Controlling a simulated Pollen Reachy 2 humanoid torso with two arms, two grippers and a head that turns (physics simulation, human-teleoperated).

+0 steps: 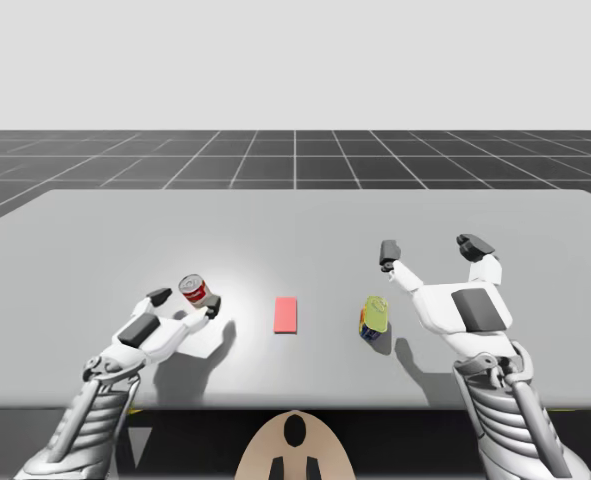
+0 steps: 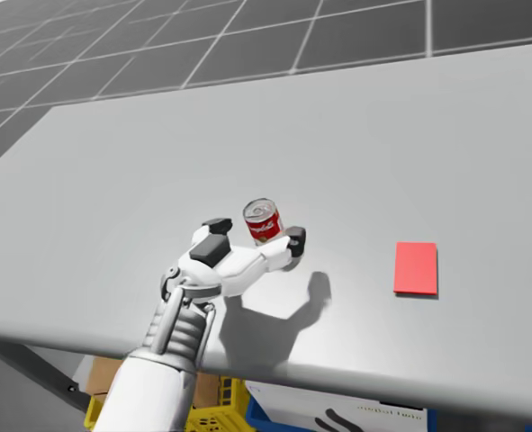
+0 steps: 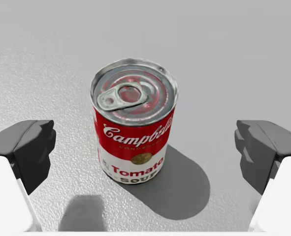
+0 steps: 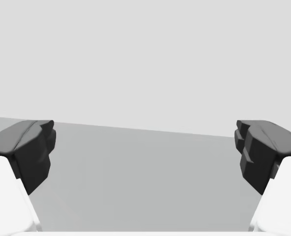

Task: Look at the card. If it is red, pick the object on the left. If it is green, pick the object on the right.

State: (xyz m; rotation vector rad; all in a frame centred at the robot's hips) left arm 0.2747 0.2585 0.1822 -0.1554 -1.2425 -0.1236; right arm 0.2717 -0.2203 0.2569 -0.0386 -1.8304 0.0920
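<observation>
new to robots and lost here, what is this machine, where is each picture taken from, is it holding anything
It is a simulated humanoid torso with two arms, each ending in a two-finger gripper. One picture comes from a fixed camera above the table, one from the head, one from each wrist, looking along that gripper. On the table are a red card, a red and white can to its left and a yellow and blue can to its right. The left gripper is open, the red and white can standing between its fingers, untouched. The right gripper is open too, raised above the table. Nothing is held.
</observation>
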